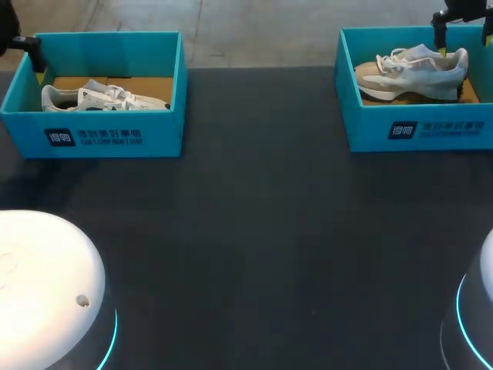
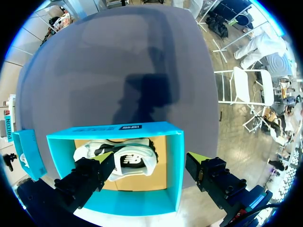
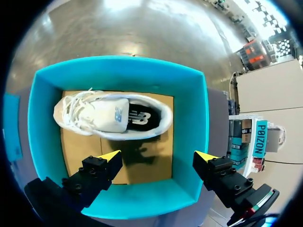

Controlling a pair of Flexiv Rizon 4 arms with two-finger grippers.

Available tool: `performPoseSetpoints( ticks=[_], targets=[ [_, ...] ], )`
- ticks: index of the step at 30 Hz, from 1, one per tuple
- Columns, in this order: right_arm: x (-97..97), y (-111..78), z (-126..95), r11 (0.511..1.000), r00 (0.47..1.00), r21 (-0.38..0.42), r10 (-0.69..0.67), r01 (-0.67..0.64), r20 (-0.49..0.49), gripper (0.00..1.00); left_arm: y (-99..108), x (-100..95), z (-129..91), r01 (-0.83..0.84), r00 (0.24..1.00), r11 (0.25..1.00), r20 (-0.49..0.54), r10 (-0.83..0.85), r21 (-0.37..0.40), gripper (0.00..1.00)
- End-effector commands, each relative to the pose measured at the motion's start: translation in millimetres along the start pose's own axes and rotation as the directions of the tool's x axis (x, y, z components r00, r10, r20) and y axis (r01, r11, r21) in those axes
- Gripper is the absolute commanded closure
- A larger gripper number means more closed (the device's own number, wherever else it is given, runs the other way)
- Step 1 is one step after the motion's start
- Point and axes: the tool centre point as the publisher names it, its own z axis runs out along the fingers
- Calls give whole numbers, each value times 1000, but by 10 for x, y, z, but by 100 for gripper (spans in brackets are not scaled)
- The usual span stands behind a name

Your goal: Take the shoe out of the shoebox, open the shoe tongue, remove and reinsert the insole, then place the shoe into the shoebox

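Two teal shoeboxes stand at the table's far edge. In the left shoebox (image 1: 108, 135) a white shoe (image 1: 100, 98) lies on brown card. The right shoebox (image 1: 416, 131) holds a beige and grey shoe (image 1: 412, 73). My left gripper (image 2: 151, 163) hangs open over its box (image 2: 175, 165), one finger above the white shoe (image 2: 125, 161) and the other outside the box wall. My right gripper (image 3: 158, 158) is open above the right box (image 3: 118, 71), near the shoe (image 3: 111, 116) without touching it. In the head view the left gripper (image 1: 31, 48) barely shows; the right gripper (image 1: 465, 38) is over the shoe's heel.
The dark table (image 1: 262, 231) stretches between and in front of the boxes. My arms' white rounded bases (image 1: 46, 285) (image 1: 477, 316) fill the near corners. The other box (image 2: 28, 151) shows off to one side in the left wrist view.
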Motion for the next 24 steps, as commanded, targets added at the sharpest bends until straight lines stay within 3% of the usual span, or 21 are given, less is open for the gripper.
performPoseSetpoints(
  ticks=[1,24],
  targets=[
    [30,149,120,999,1000,44,11,-11,6,0,-13,1,-5,0,1000,1000,-2,0,-3,0],
    [-94,351,482,994,998,91,64,-67,27,2,-13,1,-5,0,1000,1000,-2,0,-3,0]
  ],
)
